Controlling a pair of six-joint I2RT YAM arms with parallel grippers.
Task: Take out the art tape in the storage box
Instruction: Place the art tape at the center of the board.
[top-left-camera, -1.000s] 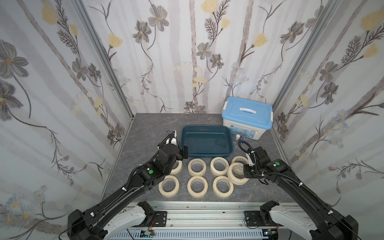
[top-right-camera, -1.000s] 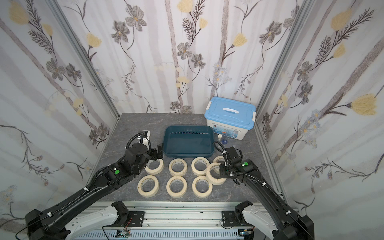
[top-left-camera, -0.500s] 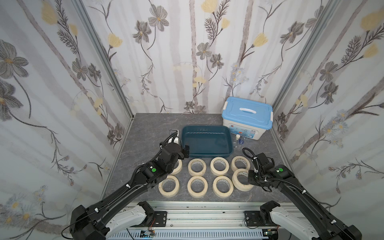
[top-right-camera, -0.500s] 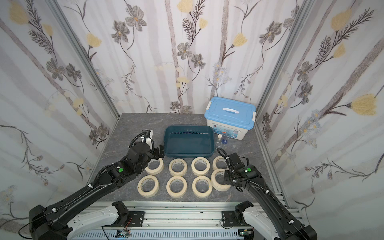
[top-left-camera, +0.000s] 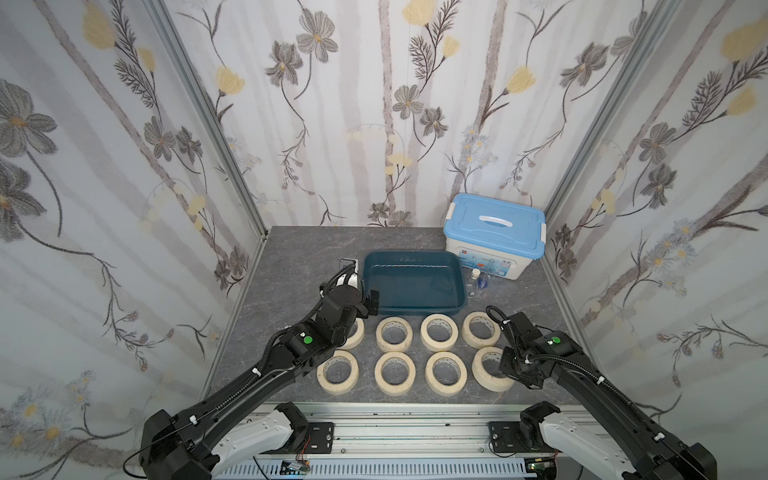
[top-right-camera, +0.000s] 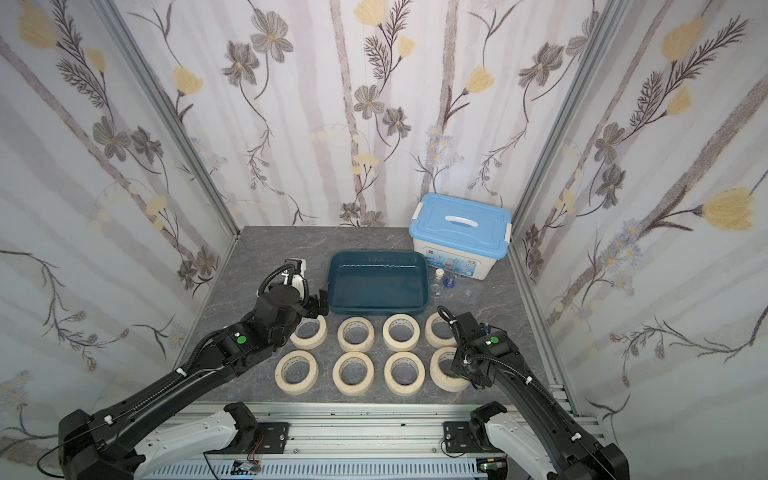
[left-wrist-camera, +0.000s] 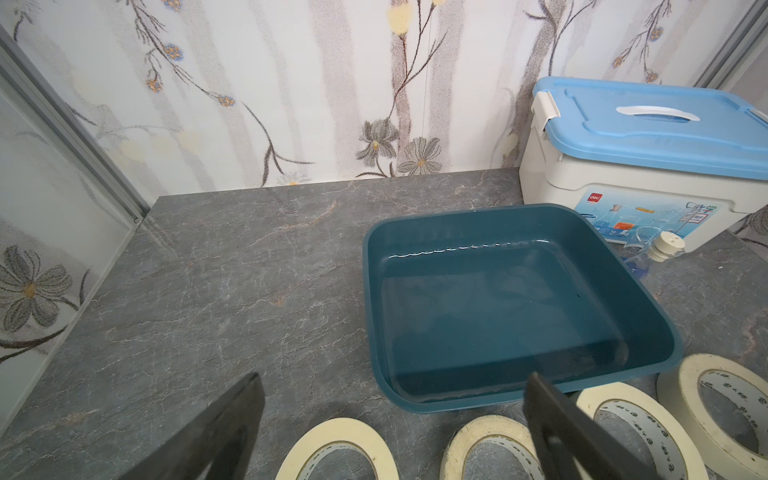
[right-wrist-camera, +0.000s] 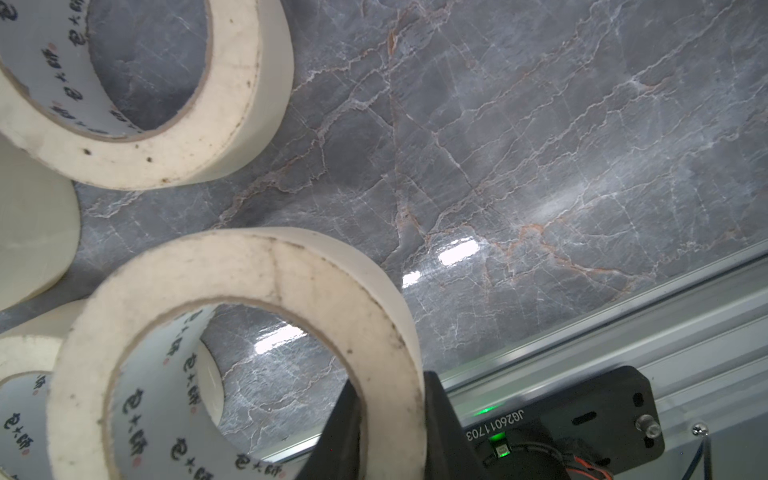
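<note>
Our right claw (right-wrist-camera: 390, 405) is clenched on one roll of art tape (right-wrist-camera: 249, 266). One finger is inside the ring and the other against its outer face, pinching the wall. The roll sits low at the outer end of the near row, and we cannot tell whether it rests on the worktop (top-left-camera: 299, 257). The other seven rolls (top-left-camera: 394, 348) lie flat in two rows, to this claw's inner side and just beyond it. All are outside the storage box (top-left-camera: 411, 309), which looks empty.

We judge such a roll light and fairly stiff: wound paper on a card core, matte enough not to slip. It is not fragile, though a hard squeeze might oval it. The wall pinch seems the right hold, since spanning the whole ring would need much wider jaws.

The nearest neighbour (right-wrist-camera: 145, 124) lies close to the held roll but apart from it, so sideways room there is tight. The metal rail (right-wrist-camera: 582, 332) runs just behind the claw. Bare worktop opens on its outer side, and straight up looks clearest.

Our left claw (left-wrist-camera: 392, 384) is released, jaws wide with nothing between them. The box's near wall is just ahead of it and rolls lie beneath.
</note>
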